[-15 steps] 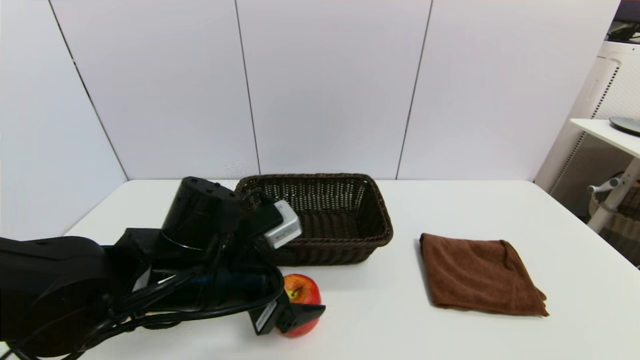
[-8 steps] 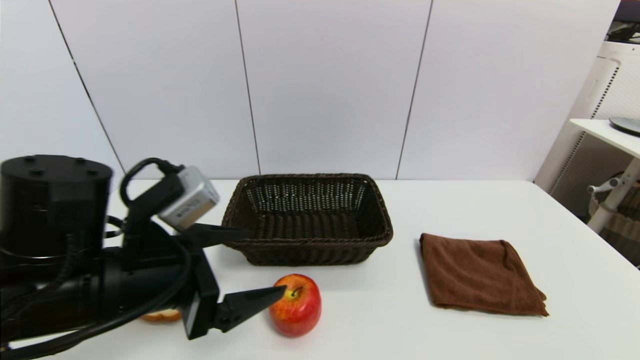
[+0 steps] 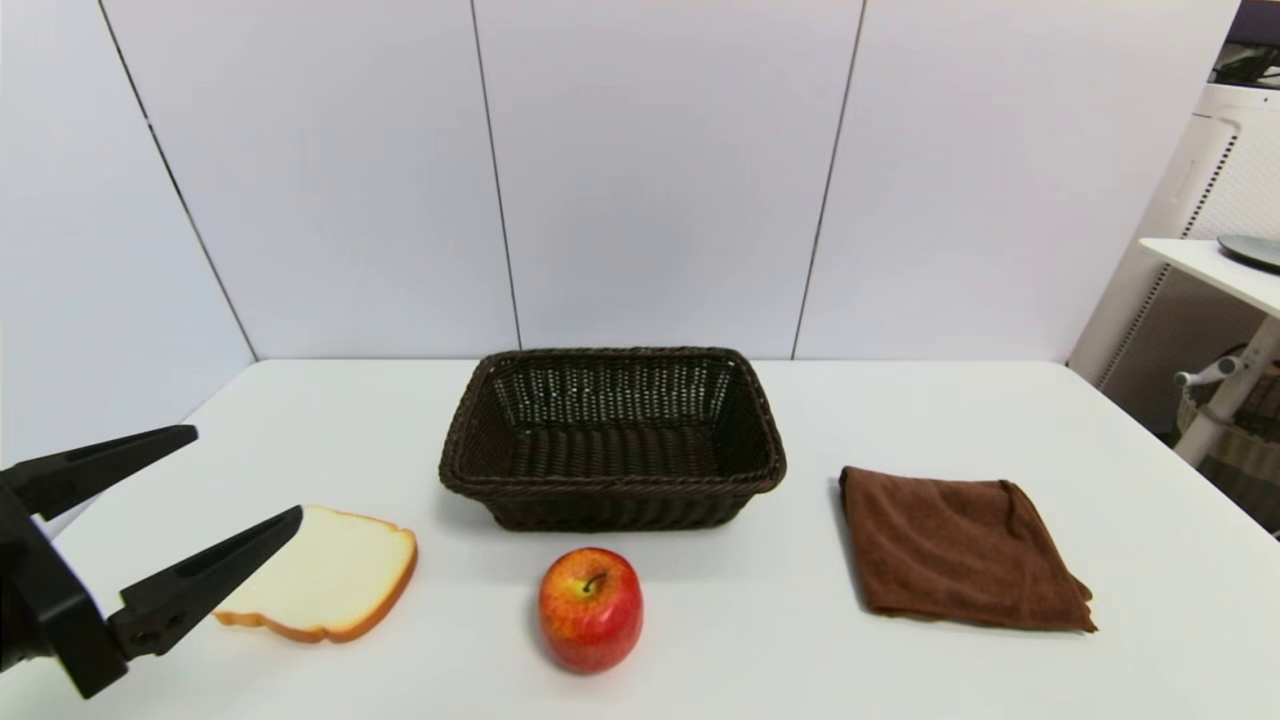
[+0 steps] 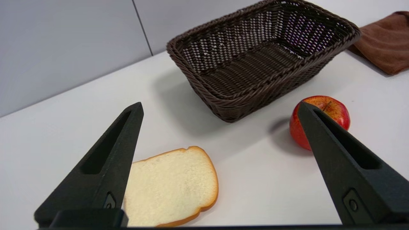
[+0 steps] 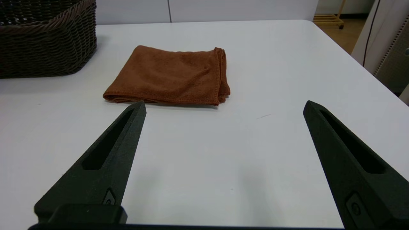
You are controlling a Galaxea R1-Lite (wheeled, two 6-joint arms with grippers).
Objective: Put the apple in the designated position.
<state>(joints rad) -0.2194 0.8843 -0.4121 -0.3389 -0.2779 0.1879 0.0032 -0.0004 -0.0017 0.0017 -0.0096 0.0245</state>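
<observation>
Now the left hand (image 3: 240, 480) hangs spread and empty, the apple (image 3: 590, 608) well to its right on the desk (image 3: 760, 660), upright; right hand (image 5: 223, 107) also spread, parked

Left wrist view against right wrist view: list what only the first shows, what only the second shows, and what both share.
Only the left wrist view shows the apple standing on the table, the bread slice lying flat, the basket's inside, and the left gripper, open and holding nothing.

Only the right wrist view shows the right gripper, open over bare tabletop, and the whole folded brown cloth.

Both show the wicker basket, the brown cloth, only its corner in the left view, and the white table.
</observation>
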